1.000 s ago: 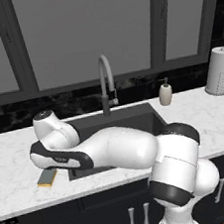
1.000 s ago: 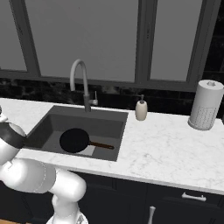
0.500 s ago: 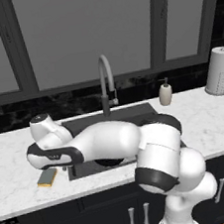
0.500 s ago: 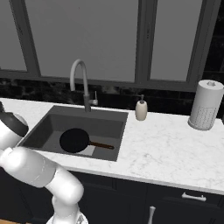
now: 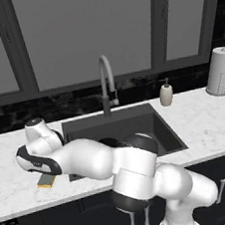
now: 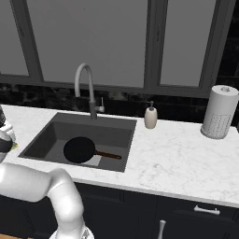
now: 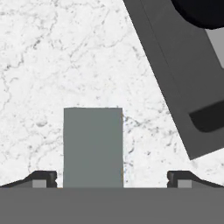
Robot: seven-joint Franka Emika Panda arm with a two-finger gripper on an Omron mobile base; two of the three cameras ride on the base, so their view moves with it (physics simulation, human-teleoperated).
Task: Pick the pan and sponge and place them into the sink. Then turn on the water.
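Now, fingers (image 7: 112, 177): spread wide apart, nothing between them gripped, poised above the sponge.
Sponge (image 7: 92, 146): grey-green side up on the white marble bench (image 5: 206, 122), just left of the sink (image 6: 116, 128).
Pan (image 6: 79, 150): lying in the sink bottom, reddish-brown handle pointing right.
Faucet (image 6: 85, 84): behind the sink, no stream showing.

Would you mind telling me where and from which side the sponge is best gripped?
Probably across its two long sides, coming straight down from above. The sponge lies flat on the marble counter beside the sink, scrub layer up, and the open claw already straddles its narrow width with room either side.
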